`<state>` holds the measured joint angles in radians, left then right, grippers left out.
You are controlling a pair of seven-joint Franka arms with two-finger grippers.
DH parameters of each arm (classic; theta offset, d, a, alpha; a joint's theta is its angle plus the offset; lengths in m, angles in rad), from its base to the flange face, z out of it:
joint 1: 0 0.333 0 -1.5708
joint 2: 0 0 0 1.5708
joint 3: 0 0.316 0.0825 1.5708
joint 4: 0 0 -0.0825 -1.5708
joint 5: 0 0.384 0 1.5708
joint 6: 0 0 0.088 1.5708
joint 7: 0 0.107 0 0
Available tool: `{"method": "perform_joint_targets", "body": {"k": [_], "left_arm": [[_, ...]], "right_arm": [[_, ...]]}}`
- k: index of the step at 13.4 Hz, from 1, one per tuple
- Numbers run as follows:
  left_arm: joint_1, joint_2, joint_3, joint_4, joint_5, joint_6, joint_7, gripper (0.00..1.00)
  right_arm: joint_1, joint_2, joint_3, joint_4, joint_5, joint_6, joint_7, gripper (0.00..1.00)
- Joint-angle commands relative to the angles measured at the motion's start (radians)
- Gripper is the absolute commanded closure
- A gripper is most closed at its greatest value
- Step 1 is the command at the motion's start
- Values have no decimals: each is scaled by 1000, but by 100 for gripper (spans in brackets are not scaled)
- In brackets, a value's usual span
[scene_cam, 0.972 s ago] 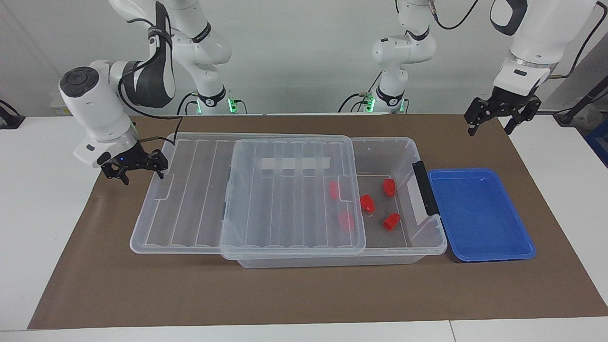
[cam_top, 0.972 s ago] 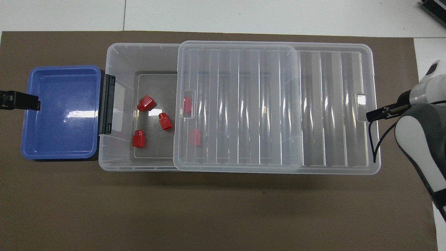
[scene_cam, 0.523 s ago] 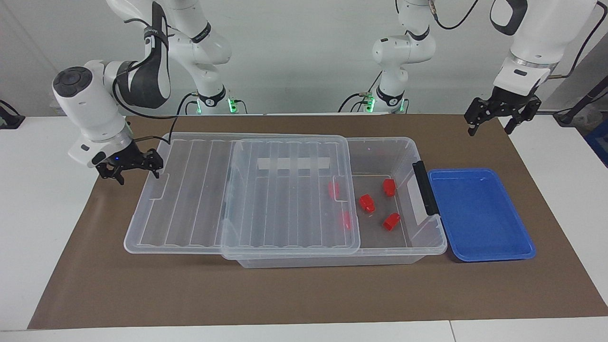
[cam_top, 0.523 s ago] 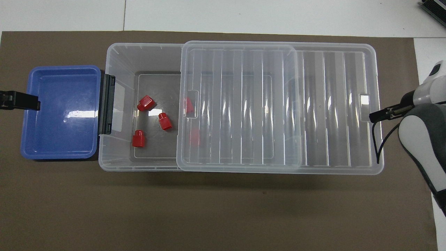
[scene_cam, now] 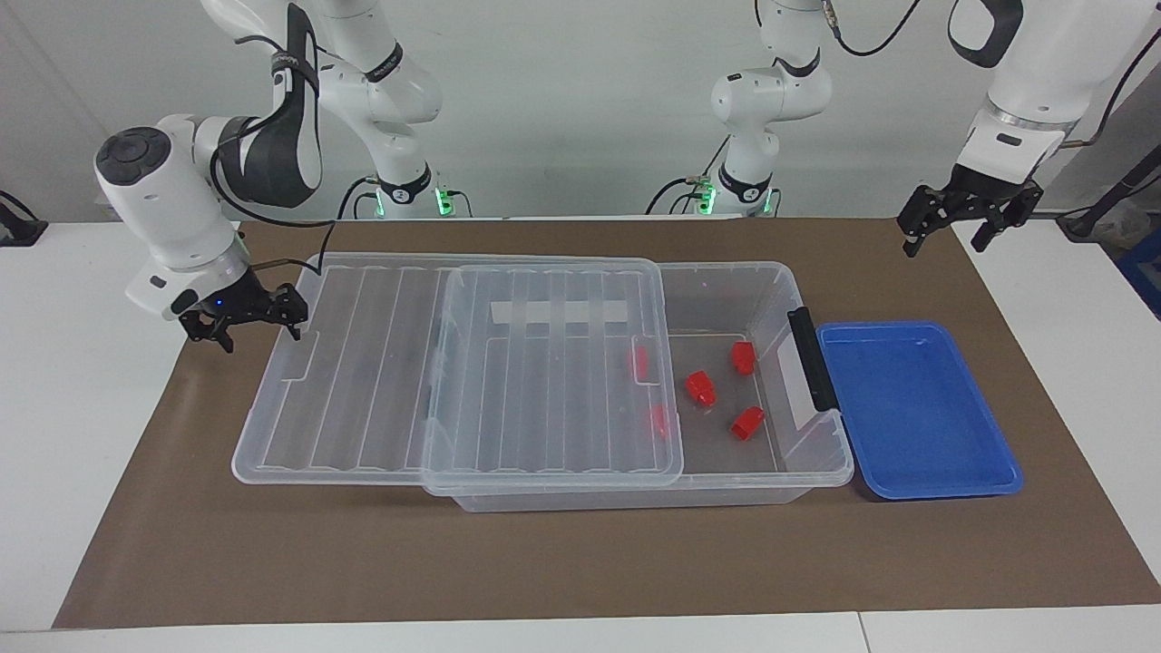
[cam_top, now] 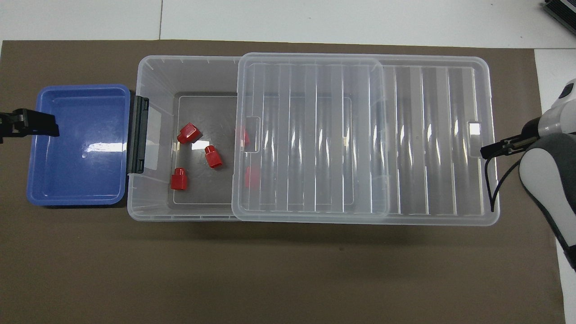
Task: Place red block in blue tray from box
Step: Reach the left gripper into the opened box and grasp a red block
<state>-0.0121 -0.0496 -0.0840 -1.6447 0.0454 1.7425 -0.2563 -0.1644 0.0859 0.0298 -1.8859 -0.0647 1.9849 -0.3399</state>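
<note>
Lid (scene_cam: 453, 363) slid half off the box (scene_cam: 780, 453); three red blocks (scene_cam: 700, 387) uncovered, two under it. Blue tray (scene_cam: 916, 408) empty beside the box. Right gripper (scene_cam: 243, 313) at the lid's end, left gripper (scene_cam: 966, 218) up beside the tray, both jaws released. Risk: overhanging lid tips off.
</note>
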Motion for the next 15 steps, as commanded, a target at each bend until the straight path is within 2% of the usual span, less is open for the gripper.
{"method": "perform_joint_targets", "body": {"k": [1,5,8,11,13,15], "left_arm": [[-122,3,7,-44,-4,84,-295,0],[-218,100,9,-128,25,184,-411,0],[-273,145,9,-283,74,432,-567,0],[-325,258,10,-273,131,480,-618,0],[-327,308,10,-285,169,543,-641,0],[-327,347,10,-296,172,604,-650,0]], "right_arm": [[-29,-17,9,-16,3,6,-21,0],[-6,-50,27,5,10,-5,85,0],[38,-93,27,8,13,-15,238,0],[117,-124,27,37,13,-69,474,0],[175,-115,27,99,13,-144,573,0],[187,-106,28,171,11,-219,620,0]]}}
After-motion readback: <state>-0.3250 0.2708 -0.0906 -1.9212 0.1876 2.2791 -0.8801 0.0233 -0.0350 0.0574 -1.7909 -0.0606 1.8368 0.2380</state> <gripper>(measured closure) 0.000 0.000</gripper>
